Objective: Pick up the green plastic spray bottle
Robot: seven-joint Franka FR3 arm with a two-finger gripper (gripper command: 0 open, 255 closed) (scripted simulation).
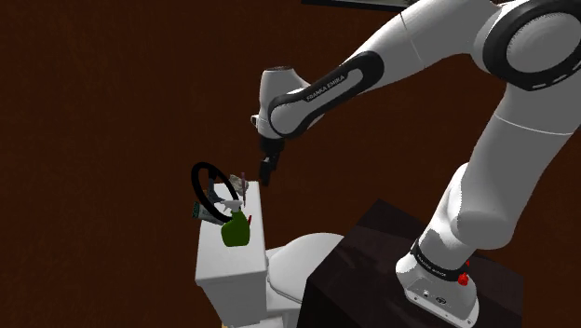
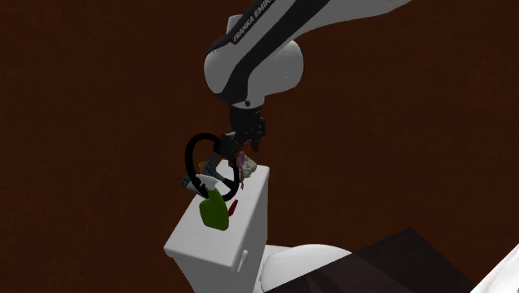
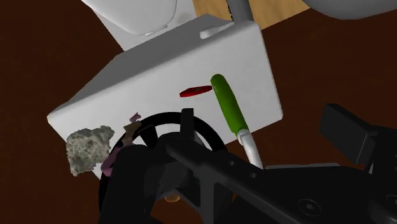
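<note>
The green spray bottle with a white spray head stands on the white toilet tank lid, near its middle. It also appears in the second exterior view as the green spray bottle, and in the wrist view as a long green spray bottle with its white neck towards the camera. My black gripper hangs above the far end of the tank, higher than the bottle and apart from it. In the second exterior view the gripper is up behind a black ring.
A black ring-shaped object stands at the far end of the lid, close to the bottle's head. A small red item lies beside the bottle, and a grey lump sits at the lid's far corner. The toilet bowl and dark stand lie nearer the arm.
</note>
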